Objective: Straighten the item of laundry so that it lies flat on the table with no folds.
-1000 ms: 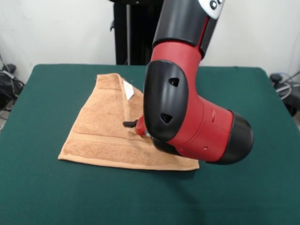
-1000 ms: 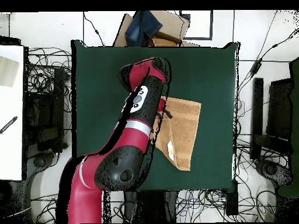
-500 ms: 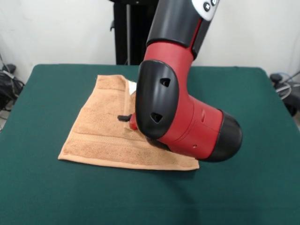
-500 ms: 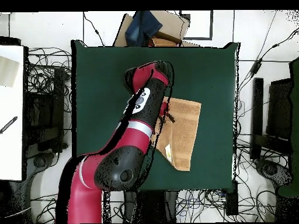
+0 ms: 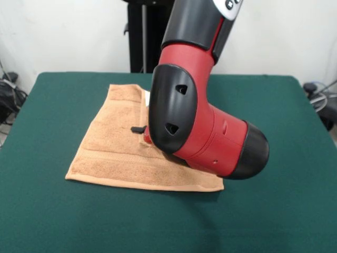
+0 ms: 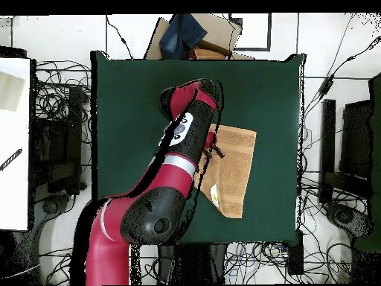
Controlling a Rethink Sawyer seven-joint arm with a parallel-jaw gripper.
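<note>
Towel — tan terry-cloth square (image 5: 113, 142) on green bench (image 5: 52, 221): soft, light, limp; pinch folded corner — fingers' state can't tell.

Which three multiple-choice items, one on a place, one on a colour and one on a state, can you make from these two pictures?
1. In the front view, the towel lies
A. left of the table's middle
B. at the right edge
C. off the table

2. The table cover is
A. white
B. dark green
C. blue

3. The towel is
A. rolled into a tube
B. hanging in the air
C. resting on the table, partly behind the arm

Answers: 1 A, its tan cloth sits left of centre; 2 B, green shows all around the towel; 3 C, its near edge rests on the cloth.
</note>
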